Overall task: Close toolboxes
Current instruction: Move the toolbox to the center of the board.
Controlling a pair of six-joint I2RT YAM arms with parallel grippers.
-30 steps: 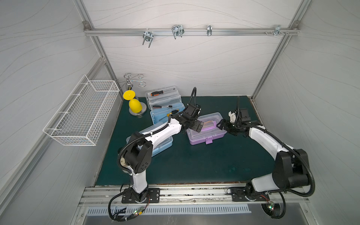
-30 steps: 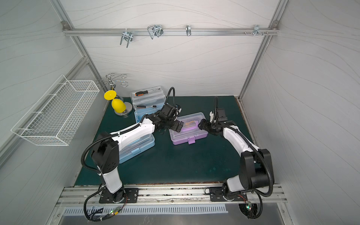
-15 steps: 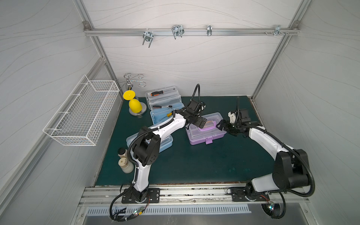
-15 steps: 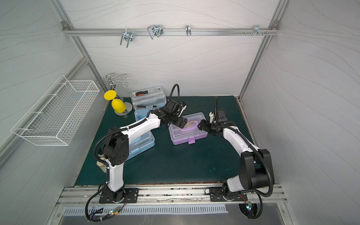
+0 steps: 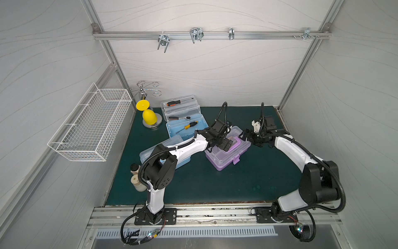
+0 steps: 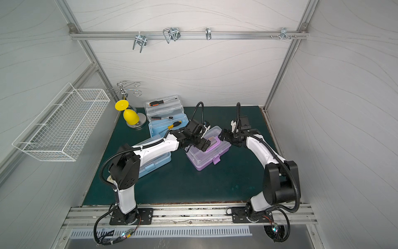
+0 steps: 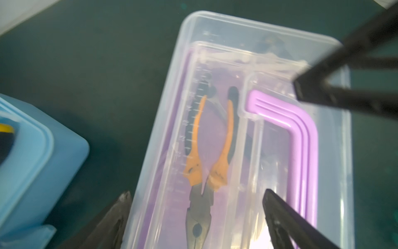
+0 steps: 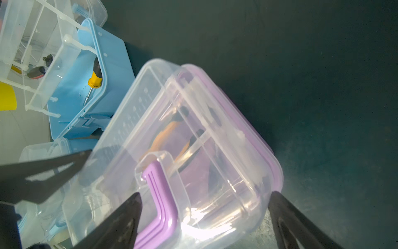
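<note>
We have the purple toolbox (image 5: 223, 161) lying 8-to-2 o'clock — left gripper (image 5: 227, 147) wide above it, right gripper (image 5: 245, 135) wide at 2.

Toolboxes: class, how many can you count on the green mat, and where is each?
3. The purple toolbox lies in the middle. An open light-blue toolbox stands at the back. A closed light-blue toolbox lies partly under the left arm. None seems hidden.

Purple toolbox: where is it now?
In a top view, the purple toolbox sits right of the closed blue toolbox, nearer the robot than the open blue toolbox.
</note>
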